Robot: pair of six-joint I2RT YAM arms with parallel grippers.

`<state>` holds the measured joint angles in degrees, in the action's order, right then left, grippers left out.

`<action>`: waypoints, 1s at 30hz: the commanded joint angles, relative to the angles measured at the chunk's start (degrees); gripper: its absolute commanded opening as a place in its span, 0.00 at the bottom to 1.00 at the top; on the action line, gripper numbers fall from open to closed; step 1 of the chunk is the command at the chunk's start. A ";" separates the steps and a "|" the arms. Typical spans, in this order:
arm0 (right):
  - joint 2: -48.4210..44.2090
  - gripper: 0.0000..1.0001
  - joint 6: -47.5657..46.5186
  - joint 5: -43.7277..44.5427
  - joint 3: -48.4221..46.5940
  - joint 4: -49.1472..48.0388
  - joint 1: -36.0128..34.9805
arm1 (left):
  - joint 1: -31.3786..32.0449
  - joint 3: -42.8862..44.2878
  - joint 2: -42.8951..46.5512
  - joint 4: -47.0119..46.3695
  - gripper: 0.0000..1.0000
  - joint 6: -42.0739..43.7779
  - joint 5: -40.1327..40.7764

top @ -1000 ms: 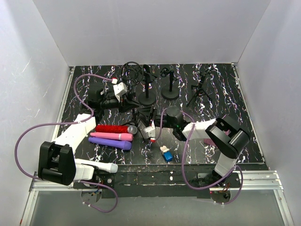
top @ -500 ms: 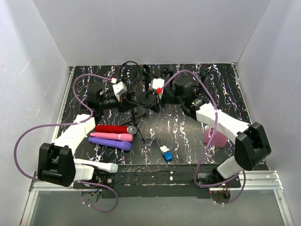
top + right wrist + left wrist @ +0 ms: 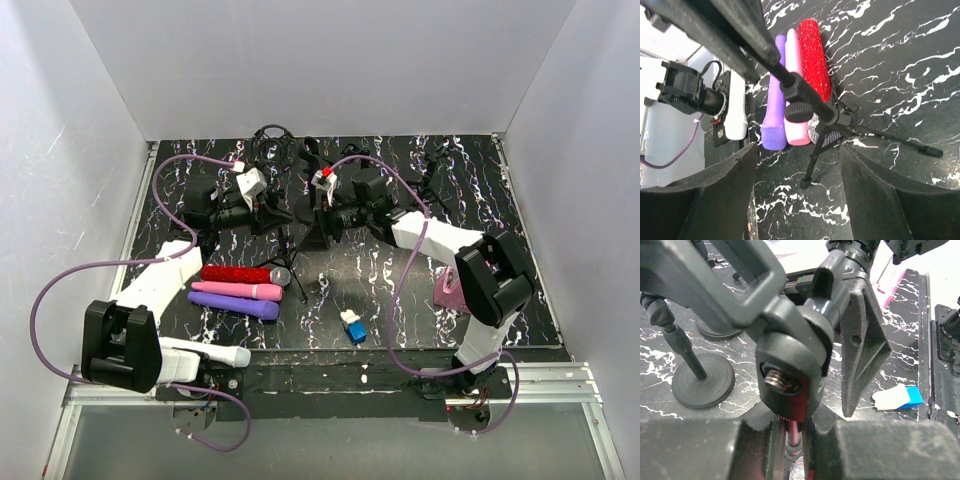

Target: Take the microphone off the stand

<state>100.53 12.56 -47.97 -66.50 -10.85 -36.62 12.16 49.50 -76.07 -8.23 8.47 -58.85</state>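
Observation:
My left gripper (image 3: pixel 270 212) is shut on the thin pole of a black tripod stand (image 3: pixel 288 262). In the left wrist view the pole runs between my closed fingers (image 3: pixel 792 440), below the stand's swivel head (image 3: pixel 792 375). I see no microphone in its holder. A red microphone (image 3: pixel 235 273) with a silver mesh head, a pink one (image 3: pixel 238 290) and a purple one (image 3: pixel 232 303) lie side by side by the tripod's feet. My right gripper (image 3: pixel 322 225) is open and empty, just right of the pole. In the right wrist view it (image 3: pixel 800 200) hovers above the tripod (image 3: pixel 832 114) and the three microphones (image 3: pixel 814 55).
Two round-base stands (image 3: pixel 702 380) and a small tripod (image 3: pixel 425 190) stand at the back. A blue-and-white block (image 3: pixel 353 326) lies near the front edge. A pink object (image 3: pixel 450 290) lies behind the right arm. Purple cables arc over both arms.
My right arm swung from the front centre up to the back, then came left and down beside the stand's pole. My left gripper stayed on the pole, shifting slightly.

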 commanded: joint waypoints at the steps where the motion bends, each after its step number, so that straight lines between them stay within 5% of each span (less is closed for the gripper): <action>1: 1.68 0.72 6.16 -1.78 -4.95 -6.37 -0.38 | -0.03 -0.80 -1.53 3.22 0.00 -3.02 1.02; 8: 6.43 0.70 10.47 6.82 -8.91 -4.45 -1.61 | -0.03 -0.01 -2.24 3.04 0.00 -2.76 1.81; 13: 7.75 0.66 3.89 15.00 -7.78 1.18 -1.70 | -0.03 0.43 -2.50 3.75 0.00 -2.49 1.72; 22: 2.83 0.64 -4.90 14.22 4.27 -0.31 -1.44 | -0.03 1.31 -4.08 4.18 0.00 -1.62 0.67; 30: 0.98 0.68 -6.43 1.93 -1.52 -2.76 -0.30 | -0.12 1.66 -4.52 4.71 0.00 -1.61 -0.12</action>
<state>104.38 6.33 -38.17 -62.59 -9.04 -37.80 11.94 50.54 -79.37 -8.62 7.29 -59.29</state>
